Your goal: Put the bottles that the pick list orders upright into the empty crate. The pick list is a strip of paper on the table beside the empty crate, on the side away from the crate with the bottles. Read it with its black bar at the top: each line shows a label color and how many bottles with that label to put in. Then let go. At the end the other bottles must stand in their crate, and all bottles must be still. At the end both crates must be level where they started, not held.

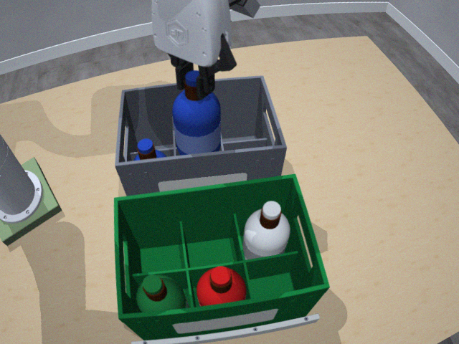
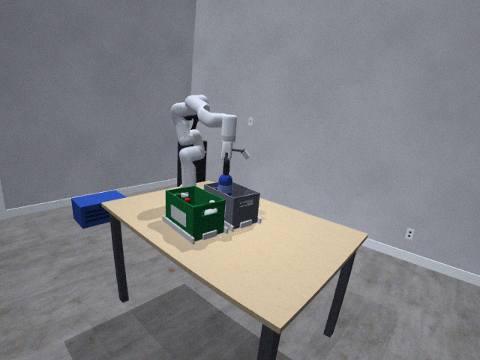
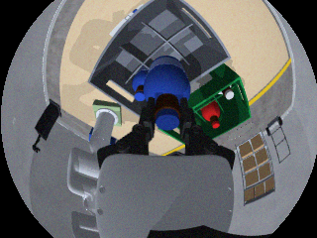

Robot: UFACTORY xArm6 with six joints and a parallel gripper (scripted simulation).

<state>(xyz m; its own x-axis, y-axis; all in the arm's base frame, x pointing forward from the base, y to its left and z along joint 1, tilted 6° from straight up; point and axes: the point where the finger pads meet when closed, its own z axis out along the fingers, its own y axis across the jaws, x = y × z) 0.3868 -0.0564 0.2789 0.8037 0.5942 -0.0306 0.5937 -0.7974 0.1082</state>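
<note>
Grey crate [image 1: 201, 160] [image 2: 247, 211] [image 3: 111, 93]: one blue bottle [image 1: 146, 148] [image 2: 215, 188] [image 3: 140, 89] in corner compartment; second, held blue bottle [image 1: 196, 115] [image 2: 225, 184] [image 3: 166, 84] upright, partly within crate, neck clamped between fingers of gripper [image 1: 195, 83] [image 2: 226, 170] [image 3: 167, 106].

Green crate [image 1: 222, 309] [image 2: 209, 223] [image 3: 243, 111], alongside: white bottle [image 1: 267, 231] [image 3: 229, 93], red bottle [image 1: 221, 289] [image 2: 187, 200] [image 3: 211, 113], green bottle [image 1: 159, 296], separate compartments.

The claw [image 1: 195, 83] grips an upright blue bottle [image 1: 196, 118] over the gray crate [image 1: 201, 157].
</note>
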